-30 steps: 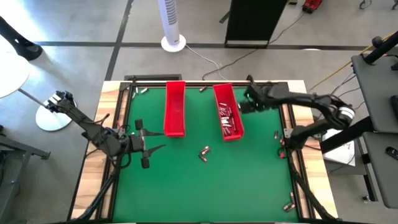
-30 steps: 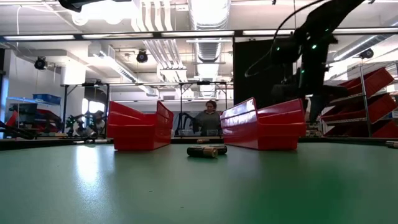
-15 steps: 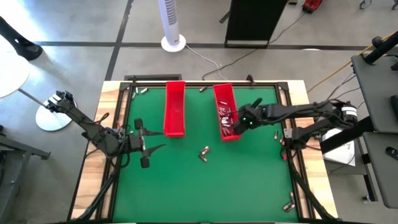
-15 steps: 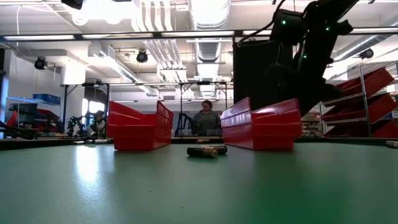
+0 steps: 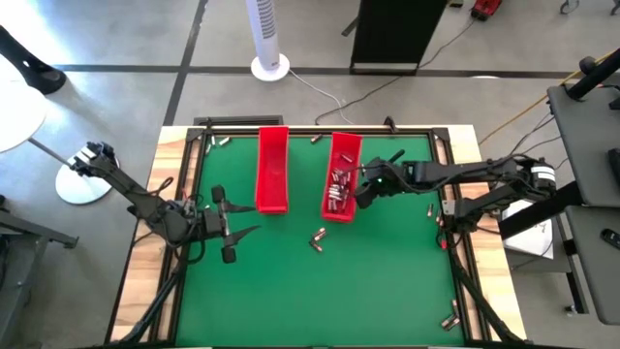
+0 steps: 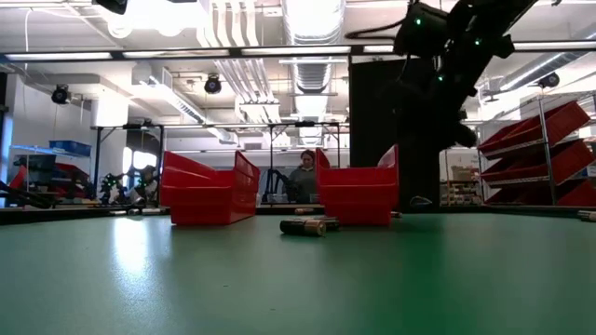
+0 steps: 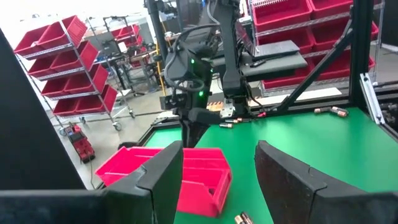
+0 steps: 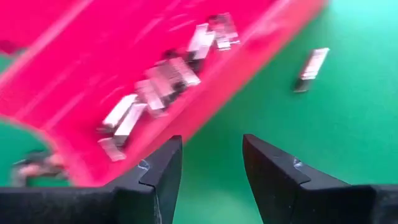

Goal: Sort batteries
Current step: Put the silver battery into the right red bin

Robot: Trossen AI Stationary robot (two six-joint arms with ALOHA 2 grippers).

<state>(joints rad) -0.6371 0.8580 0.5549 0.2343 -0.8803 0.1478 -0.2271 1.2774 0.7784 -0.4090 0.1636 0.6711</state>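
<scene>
Two red trays near the far side of the green mat [image 5: 387, 281]: the left tray [image 5: 272, 179] seemingly bare inside, the right tray [image 5: 347, 145] slightly askew and carrying a heap of batteries [image 5: 337, 189] toward its near end. Just beside that tray's outer wall, the right gripper [image 5: 360, 191], low over the mat, fingers spread with nothing between them, as plain in its own wrist view [image 8: 211, 168]. At the near left of the mat, the left gripper [image 5: 237, 230], also spread and empty, waiting. Probably the step in hand: reaching for one cell from the heap, or nudging the tray square. For a clean pick, lift clear of the tray wall first, then come down over a single battery at the edge of the pile [image 8: 161, 87] rather than into the thick of it. Turn the wrist so the fingers straddle the cylinder across its length. Close slowly to avoid squirting it sideways. Mind the wall, since any bump could skew the tray further. Afterwards, attend to the loose pair [image 5: 318, 237] in front of the trays and the single stray battery [image 8: 310, 67] lying on the mat close to the tray.
</scene>
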